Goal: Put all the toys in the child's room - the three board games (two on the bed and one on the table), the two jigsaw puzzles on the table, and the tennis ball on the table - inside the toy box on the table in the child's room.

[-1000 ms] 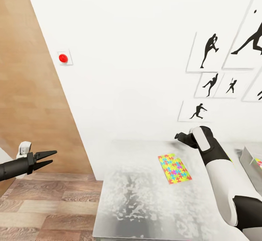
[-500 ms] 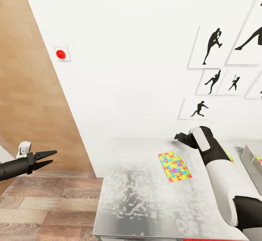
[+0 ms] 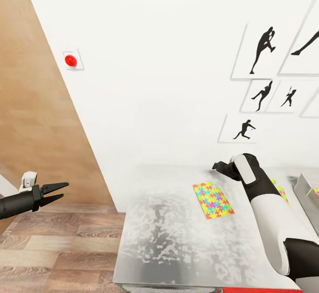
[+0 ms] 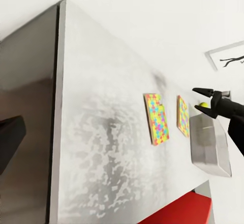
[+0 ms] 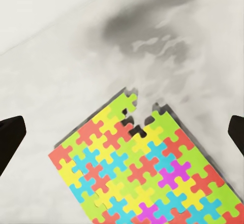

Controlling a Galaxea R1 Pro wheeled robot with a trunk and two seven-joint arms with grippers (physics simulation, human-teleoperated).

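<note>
One jigsaw puzzle (image 3: 212,200) lies flat on the table (image 3: 168,240), and it also appears in the right wrist view (image 5: 142,173). My right gripper (image 3: 216,166) hovers open just above its far corner, fingertips (image 5: 10,137) wide apart and holding nothing. A second jigsaw puzzle (image 3: 280,192) is mostly hidden behind my right forearm; it shows as (image 4: 183,116) beside the first (image 4: 156,118). The toy box (image 3: 309,192) stands at the right edge, seen whole in the left wrist view (image 4: 208,142). The tennis ball (image 4: 203,104) sits behind the box. My left gripper (image 3: 63,190) is open over the floor, left of the table.
A white wall with a red button (image 3: 70,60) and framed silhouette pictures (image 3: 263,49) rises behind the table. A wooden panel (image 3: 31,107) stands at the left over wood flooring (image 3: 57,248). Something red (image 4: 178,211) shows below the table's near edge.
The whole picture has shifted a little, so the camera moved: the wall pictures slid right and the red button slid left. Both arms and the puzzle hold their places.
</note>
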